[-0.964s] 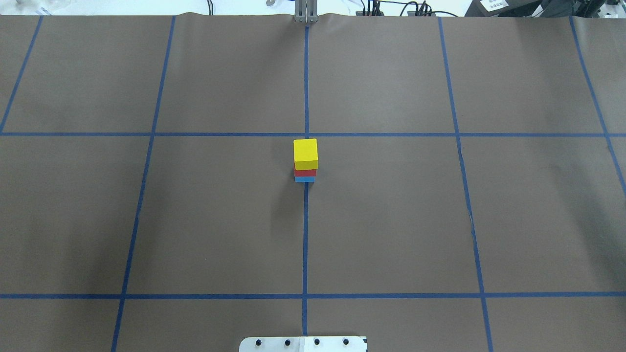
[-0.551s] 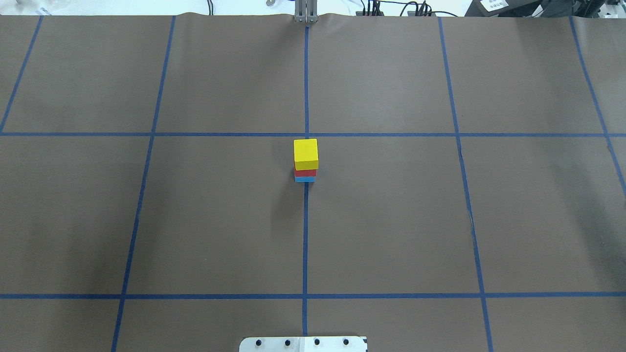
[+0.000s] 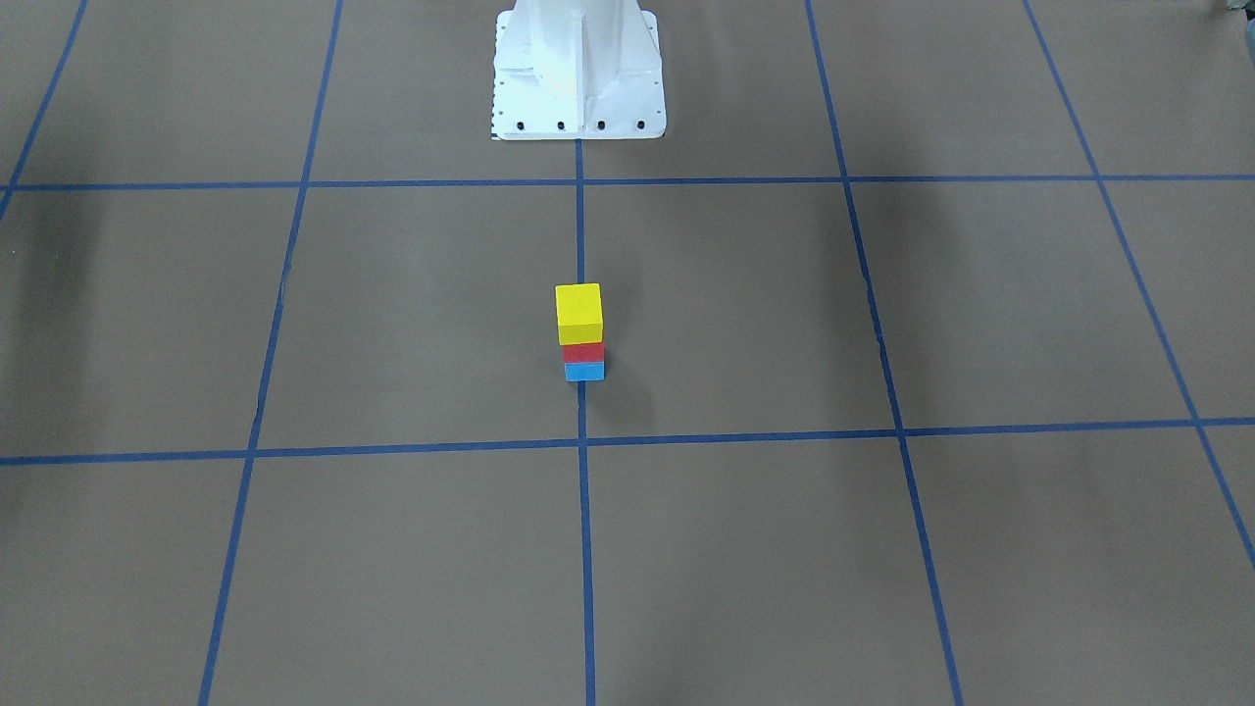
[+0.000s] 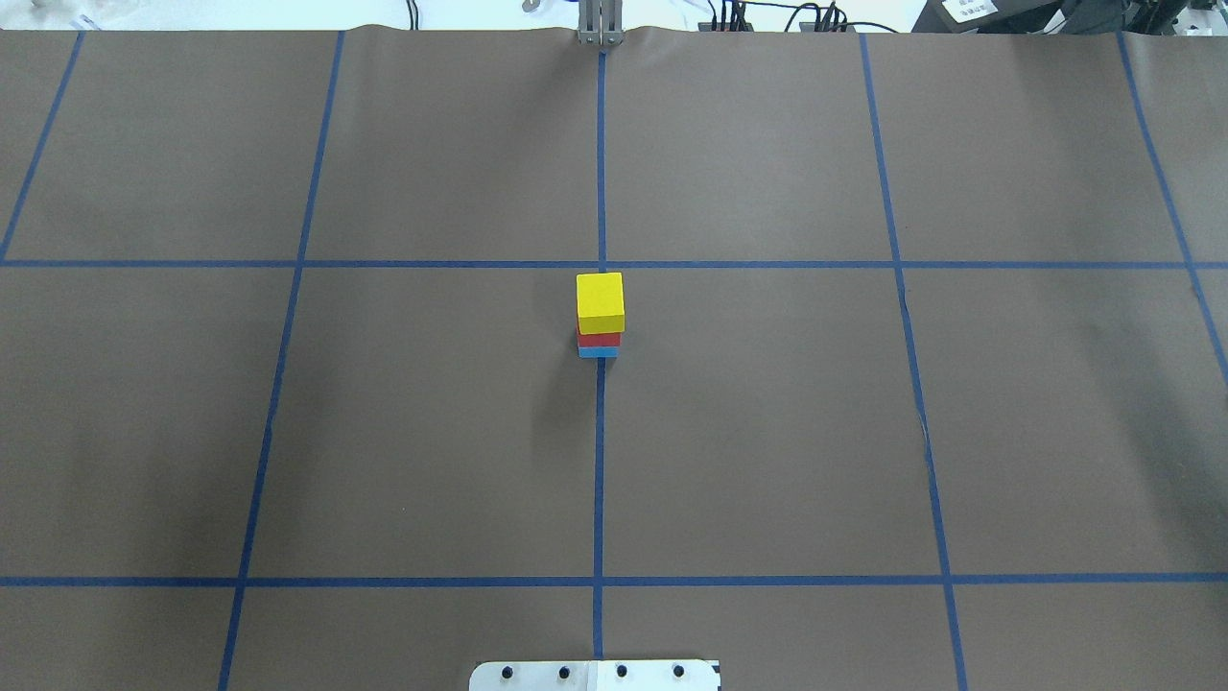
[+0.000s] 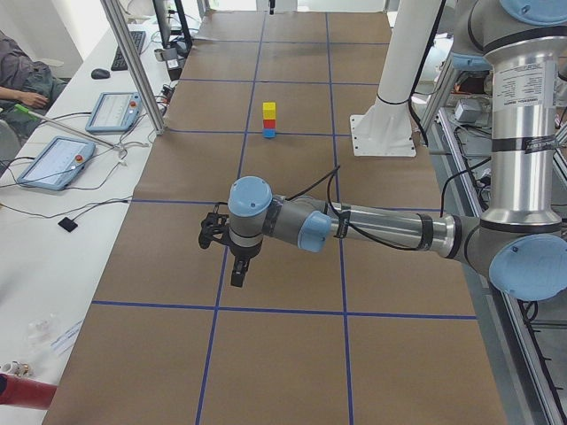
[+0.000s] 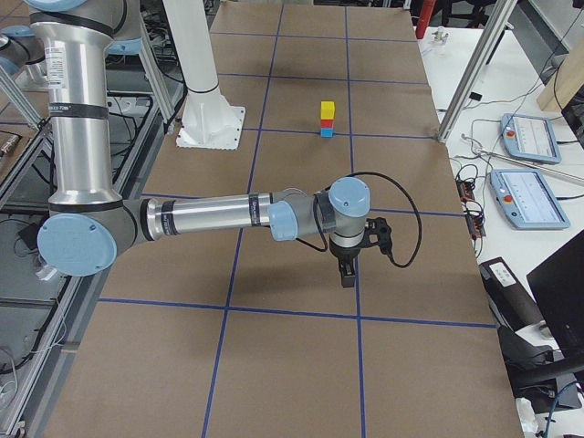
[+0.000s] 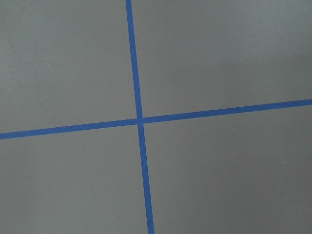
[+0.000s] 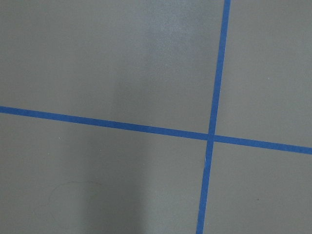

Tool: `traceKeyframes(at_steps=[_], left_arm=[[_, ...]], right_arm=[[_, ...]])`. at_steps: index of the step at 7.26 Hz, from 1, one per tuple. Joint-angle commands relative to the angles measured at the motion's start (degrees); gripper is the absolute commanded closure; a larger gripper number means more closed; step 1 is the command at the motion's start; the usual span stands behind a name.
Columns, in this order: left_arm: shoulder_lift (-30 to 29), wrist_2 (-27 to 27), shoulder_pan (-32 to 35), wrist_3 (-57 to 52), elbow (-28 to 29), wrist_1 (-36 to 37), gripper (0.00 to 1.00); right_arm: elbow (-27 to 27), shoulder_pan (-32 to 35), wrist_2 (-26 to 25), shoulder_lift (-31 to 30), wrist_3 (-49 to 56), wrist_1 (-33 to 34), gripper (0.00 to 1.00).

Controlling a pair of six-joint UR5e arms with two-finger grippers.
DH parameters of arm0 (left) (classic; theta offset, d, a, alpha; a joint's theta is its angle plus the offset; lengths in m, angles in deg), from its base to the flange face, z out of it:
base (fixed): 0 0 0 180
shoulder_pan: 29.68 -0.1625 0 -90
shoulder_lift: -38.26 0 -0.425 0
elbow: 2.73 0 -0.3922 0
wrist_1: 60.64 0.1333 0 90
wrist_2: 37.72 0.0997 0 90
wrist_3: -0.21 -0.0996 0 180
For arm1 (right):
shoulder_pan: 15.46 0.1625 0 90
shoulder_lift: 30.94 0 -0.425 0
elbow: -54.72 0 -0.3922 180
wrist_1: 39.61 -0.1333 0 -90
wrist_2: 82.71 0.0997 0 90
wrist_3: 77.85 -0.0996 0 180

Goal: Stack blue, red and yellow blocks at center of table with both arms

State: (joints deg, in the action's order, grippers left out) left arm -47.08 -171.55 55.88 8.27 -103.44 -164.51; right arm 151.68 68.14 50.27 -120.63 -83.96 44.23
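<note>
Robotics lab, no question: a brown surface (image 4: 432, 432) gridded in blue tape (image 4: 599, 461), a white pedestal (image 3: 578, 69) bolted down, the left arm (image 5: 390, 232) stretched out, and teach pendants (image 6: 527, 137) and cables (image 6: 467, 169) along the side bench (image 6: 511, 82)

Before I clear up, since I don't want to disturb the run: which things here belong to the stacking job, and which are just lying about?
Job: yellow block, red block, blue block, table, left arm, right arm, near teach pendant, far teach pendant.
Lying about: mouse, on the side desk.
</note>
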Motion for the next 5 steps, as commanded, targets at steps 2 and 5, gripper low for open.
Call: traceKeyframes(at_steps=[2,5], left_arm=[[-0.01,-0.12,-0.04,-0.06,-0.37,-1.07,0.01],[-0.09,-0.2,-0.13,0.38,-0.72,-0.98,0.01]], right_arm=[[1.39,-0.02,-0.09,-0.66,0.13,0.1,0.0],[1.39,-0.02,0.0,-0.67,0.04,0.1,0.0]])
